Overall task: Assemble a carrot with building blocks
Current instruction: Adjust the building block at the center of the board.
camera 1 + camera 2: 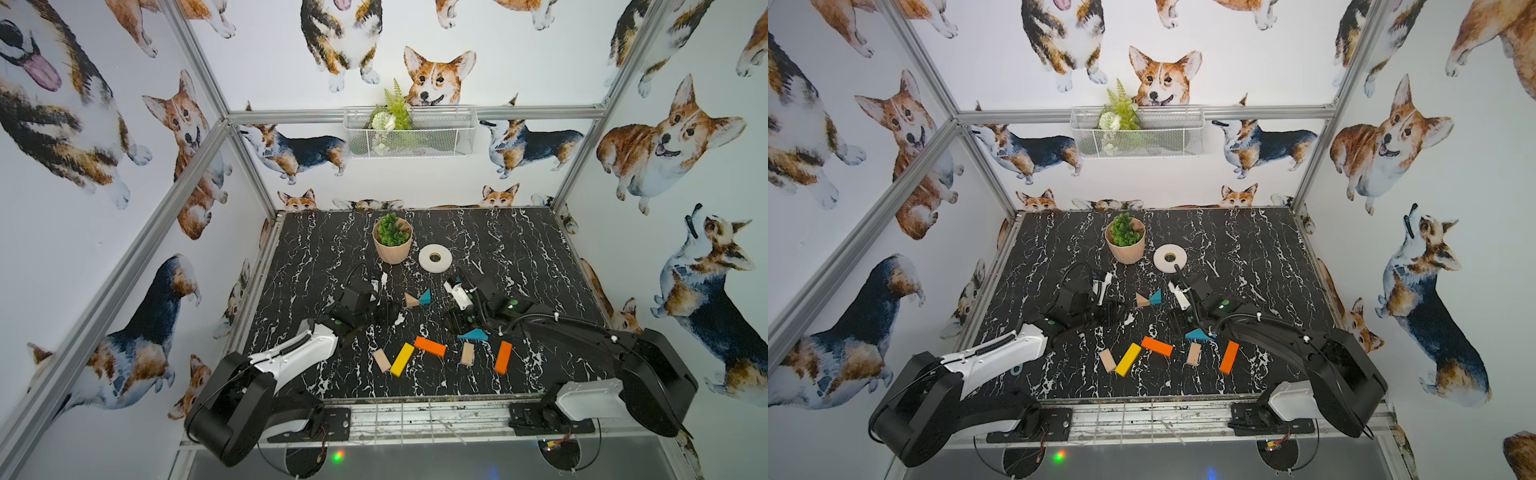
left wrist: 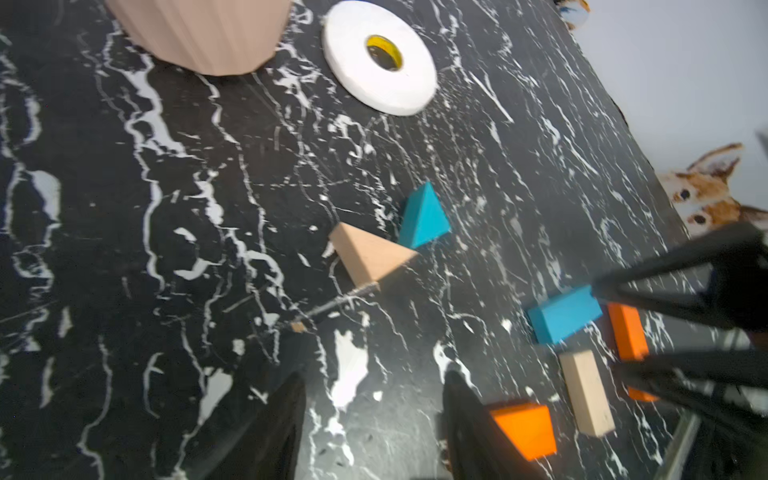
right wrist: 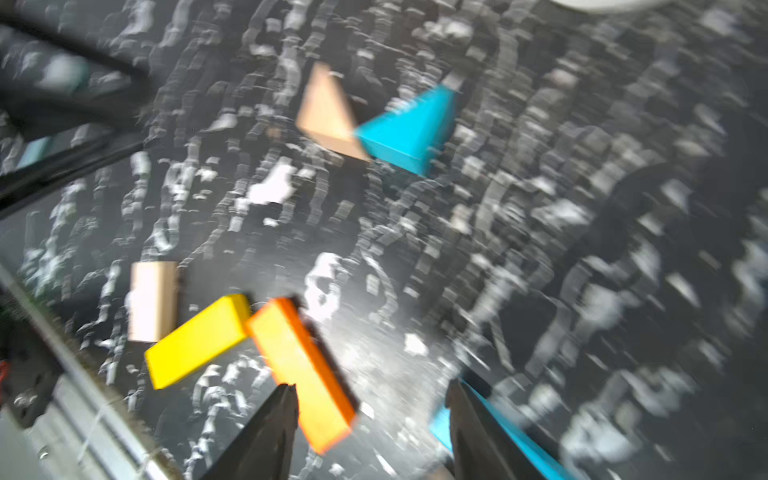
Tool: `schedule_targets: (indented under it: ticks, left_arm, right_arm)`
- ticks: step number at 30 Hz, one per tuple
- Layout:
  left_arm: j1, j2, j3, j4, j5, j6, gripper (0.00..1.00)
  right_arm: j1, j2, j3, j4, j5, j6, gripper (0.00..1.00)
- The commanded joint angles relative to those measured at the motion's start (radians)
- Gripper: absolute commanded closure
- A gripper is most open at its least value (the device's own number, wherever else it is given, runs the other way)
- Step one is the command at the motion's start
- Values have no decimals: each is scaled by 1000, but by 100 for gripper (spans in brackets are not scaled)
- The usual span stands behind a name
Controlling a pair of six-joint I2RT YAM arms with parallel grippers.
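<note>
While both claws hang spread over the table [image 1: 519,257], the carrot is barely begun. Only its top shows any order: in both top views the wood triangle [image 1: 411,300] and the blue triangle [image 1: 425,296] lie touching at a corner near the table's middle. No column has formed below them.

The blue bar [image 1: 473,334], probably the next piece, lies apart from them toward the edge by the arm bases. It sits just beside one finger of the right gripper [image 3: 370,432], whose jaws stand apart with the end of an orange bar in view between them. The left gripper [image 2: 374,428] is equally wide and empty, pointing toward the triangles.

The remaining building blocks lie loose nearer that same edge: a plain-wood block [image 1: 381,360], the yellow bar [image 1: 402,360] and an orange bar [image 1: 430,346] meeting at their ends or nearly so, a second plain-wood block [image 1: 467,353], and a second orange bar [image 1: 503,357]. By my reckoning, six pieces are still to be placed. The potted plant [image 1: 392,241] and tape roll [image 1: 435,257] stand toward the far edge, clear of the work.
</note>
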Motion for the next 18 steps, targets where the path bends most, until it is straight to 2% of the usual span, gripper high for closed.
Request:
schedule_targets:
  ticks: [1, 3, 9, 11, 14, 18]
  left_arm:
    - [-233, -42, -11, -76, -260, -33, 38]
    - [-309, -11, -11, -45, -323, -69, 38]
    - [-398, 156, 61, 28, -359, -106, 38]
    - [-418, 204, 86, 59, -369, -112, 38]
    - [-433, 245, 104, 103, -376, -122, 38]
    - [-435, 280, 125, 96, -383, -119, 38]
  right_arm:
    - [-33, -120, -117, -20, 133, 171, 38]
    - [-35, -154, -156, -22, 205, 227, 38]
    - [-74, -243, -239, -30, 266, 293, 38]
    - [-109, -259, -271, -3, 241, 297, 38]
    - [-189, -254, -315, 70, 120, 298, 41]
    - [-194, -219, -315, 84, 99, 294, 43]
